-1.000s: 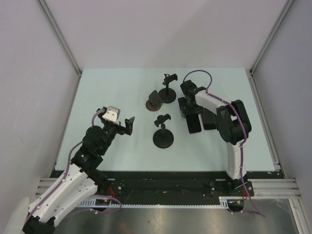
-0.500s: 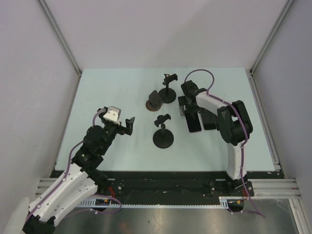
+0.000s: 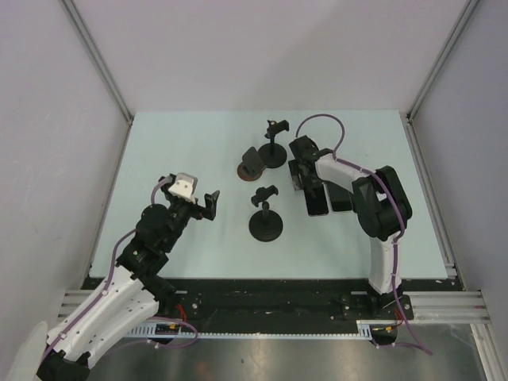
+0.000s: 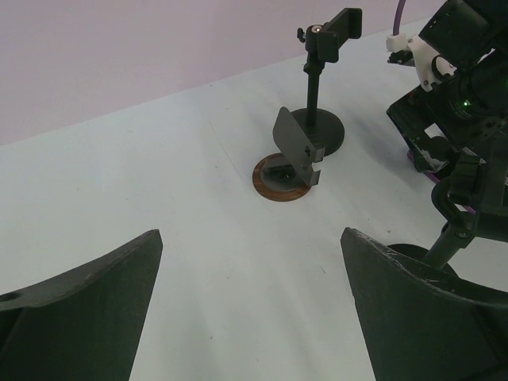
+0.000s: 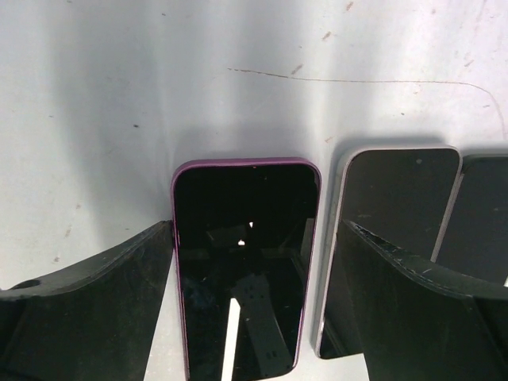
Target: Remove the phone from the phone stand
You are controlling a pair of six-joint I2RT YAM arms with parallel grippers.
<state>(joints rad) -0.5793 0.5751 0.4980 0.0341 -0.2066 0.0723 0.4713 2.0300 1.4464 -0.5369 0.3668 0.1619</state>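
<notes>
A purple-edged phone (image 5: 242, 270) lies flat on the table, screen up, between the fingers of my right gripper (image 5: 255, 230), which is open and does not touch it. In the top view this phone (image 3: 317, 202) lies right of the stands, with my right gripper (image 3: 303, 176) over its far end. Three phone stands hold no phone: a clamp stand on a pole (image 3: 274, 147), a second clamp stand (image 3: 266, 218) nearer, and a plate stand on a brown ring (image 3: 252, 164). My left gripper (image 3: 203, 205) is open and empty left of the stands, above bare table in its wrist view (image 4: 250, 234).
Two more dark phones (image 5: 393, 230) (image 5: 484, 214) lie side by side right of the purple one, also in the top view (image 3: 340, 194). The left wrist view shows the ring stand (image 4: 287, 159), the far pole stand (image 4: 321, 87) and the near stand (image 4: 460, 230).
My right gripper has shifted slightly towards the far left along the purple phone. The phone stays flat on the table. The left arm has not moved.
</notes>
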